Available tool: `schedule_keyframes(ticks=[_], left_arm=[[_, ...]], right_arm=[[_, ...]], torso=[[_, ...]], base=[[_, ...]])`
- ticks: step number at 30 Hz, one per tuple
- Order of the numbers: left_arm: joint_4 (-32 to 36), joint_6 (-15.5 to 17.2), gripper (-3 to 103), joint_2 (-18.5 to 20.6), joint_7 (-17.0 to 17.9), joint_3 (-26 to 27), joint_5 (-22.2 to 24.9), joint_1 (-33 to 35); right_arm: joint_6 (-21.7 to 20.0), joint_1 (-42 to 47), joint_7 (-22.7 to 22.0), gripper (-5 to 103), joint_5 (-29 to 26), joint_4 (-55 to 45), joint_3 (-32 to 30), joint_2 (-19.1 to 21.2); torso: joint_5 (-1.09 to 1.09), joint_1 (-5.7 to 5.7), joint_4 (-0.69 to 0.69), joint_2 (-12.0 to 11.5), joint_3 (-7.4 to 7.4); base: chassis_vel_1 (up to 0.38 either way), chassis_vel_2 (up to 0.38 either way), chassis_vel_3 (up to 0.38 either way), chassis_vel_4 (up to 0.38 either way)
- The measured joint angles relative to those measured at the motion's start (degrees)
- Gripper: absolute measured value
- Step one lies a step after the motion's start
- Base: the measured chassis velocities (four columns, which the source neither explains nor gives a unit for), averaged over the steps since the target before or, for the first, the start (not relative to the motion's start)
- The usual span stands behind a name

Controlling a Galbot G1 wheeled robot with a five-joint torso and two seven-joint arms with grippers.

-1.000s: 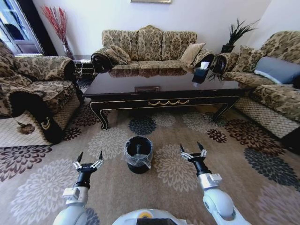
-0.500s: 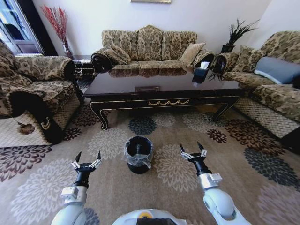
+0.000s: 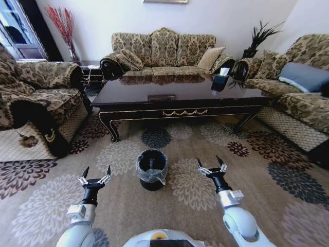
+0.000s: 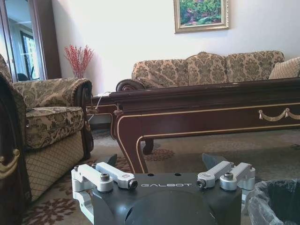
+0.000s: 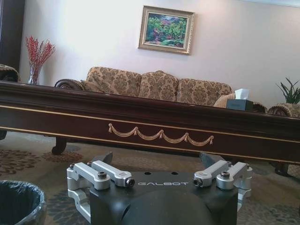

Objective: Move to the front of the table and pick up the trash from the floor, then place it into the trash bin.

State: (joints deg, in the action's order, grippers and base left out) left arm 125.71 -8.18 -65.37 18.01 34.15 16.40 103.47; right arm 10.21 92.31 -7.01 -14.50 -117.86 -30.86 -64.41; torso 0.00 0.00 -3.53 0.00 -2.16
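Both sets of jaws stand spread wide with nothing between them; my left gripper (image 3: pixel 93 179) and my right gripper (image 3: pixel 211 168) hang low over the floor (image 3: pixel 51 206), pointing toward the table (image 3: pixel 180 110); between the two, slightly nearer my left jaws and a little ahead of them, stands the trash bin (image 3: pixel 151 169), upright, liner folded over its rim, with something dark inside that I cannot make out; beyond both jaws the table runs crosswise, its long axis square to my reach; no trash lies on the carpet I can see, so I judge neither arm has a target.
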Motion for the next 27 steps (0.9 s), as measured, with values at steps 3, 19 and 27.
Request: schedule_keyframes(ticks=[3, 19, 27], left_arm=[[0.0, 0.0, 100, 0.0, 0.0, 0.0, 0.0, 0.0], [-0.1, 0.1, 100, 0.0, 0.0, 0.0, 0.0, 0.0], [-0.1, 0.1, 100, 0.0, 0.0, 0.0, 0.0, 0.0]], right_arm=[[0.0, 0.0, 0.0, 100, 0.0, 0.0, 0.0, 0.0], [0.0, 0.0, 0.0, 100, 0.0, 0.0, 0.0, 0.0], [-0.1, 0.0, 0.0, 100, 0.0, 0.0, 0.0, 0.0]], torso=[[0.00, 0.00, 0.02, 0.0, 0.00], [-0.01, 0.00, 0.00, 0.0, 0.01], [0.00, 0.00, 0.00, 0.0, 0.00]], base=[[0.041, -0.037, -0.037, 0.052], [0.180, -0.184, -0.166, 0.180], [0.192, -0.182, -0.178, 0.180]])
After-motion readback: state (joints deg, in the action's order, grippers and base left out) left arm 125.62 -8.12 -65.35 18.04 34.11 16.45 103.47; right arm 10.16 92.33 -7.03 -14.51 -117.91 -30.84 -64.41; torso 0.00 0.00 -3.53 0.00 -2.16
